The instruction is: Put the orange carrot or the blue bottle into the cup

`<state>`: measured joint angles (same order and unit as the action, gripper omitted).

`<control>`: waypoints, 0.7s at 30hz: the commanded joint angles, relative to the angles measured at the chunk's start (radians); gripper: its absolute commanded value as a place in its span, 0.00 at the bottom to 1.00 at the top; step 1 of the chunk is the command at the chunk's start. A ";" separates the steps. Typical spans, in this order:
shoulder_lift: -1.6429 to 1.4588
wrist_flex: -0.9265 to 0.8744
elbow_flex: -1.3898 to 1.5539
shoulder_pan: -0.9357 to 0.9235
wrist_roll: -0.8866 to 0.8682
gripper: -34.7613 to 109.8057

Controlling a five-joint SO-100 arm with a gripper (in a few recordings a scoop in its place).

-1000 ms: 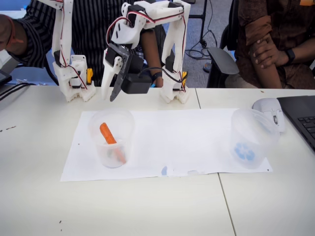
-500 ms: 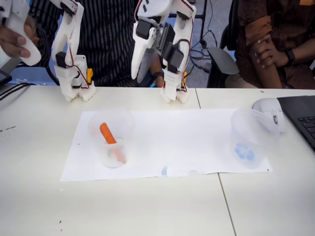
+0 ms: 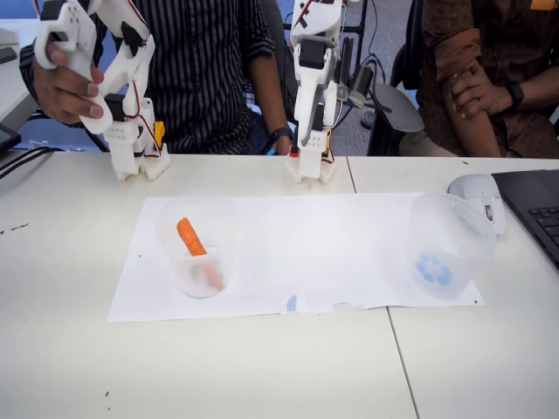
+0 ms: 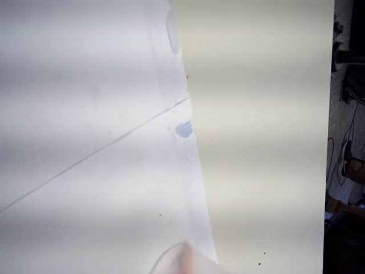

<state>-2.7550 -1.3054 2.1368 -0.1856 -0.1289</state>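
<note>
The orange carrot (image 3: pixel 190 239) leans inside the translucent cup (image 3: pixel 199 281), which stands upright on the left part of the white paper sheet (image 3: pixel 306 253). The carrot's thick end points up toward the cup's rim. The white arm is folded upright at the back centre over its base, and its gripper (image 3: pixel 308 122) hangs high, well behind and to the right of the cup. Its fingers overlap the arm, so their state is unclear. The blue bottle is out of view. In the wrist view a blurred curved rim (image 4: pixel 174 260) sits at the bottom edge.
A second clear cup with a blue emblem (image 3: pixel 444 249) lies at the paper's right end. A computer mouse (image 3: pixel 476 190) and a laptop (image 3: pixel 537 209) are at the far right. Two people sit behind the table. The wrist view looks down on the paper's edge and a blue smudge (image 4: pixel 183 129).
The arm has swung up and back from above the left cup to a folded upright pose over its base. The carrot and both cups have stayed put.
</note>
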 commanded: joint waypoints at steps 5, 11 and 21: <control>-0.201 0.198 0.314 0.043 -0.035 0.35; -0.301 0.360 0.566 0.112 -0.043 0.35; -0.528 0.456 0.873 0.133 -0.035 0.35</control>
<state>-3.1876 -0.8682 2.9882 -0.0368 -0.1503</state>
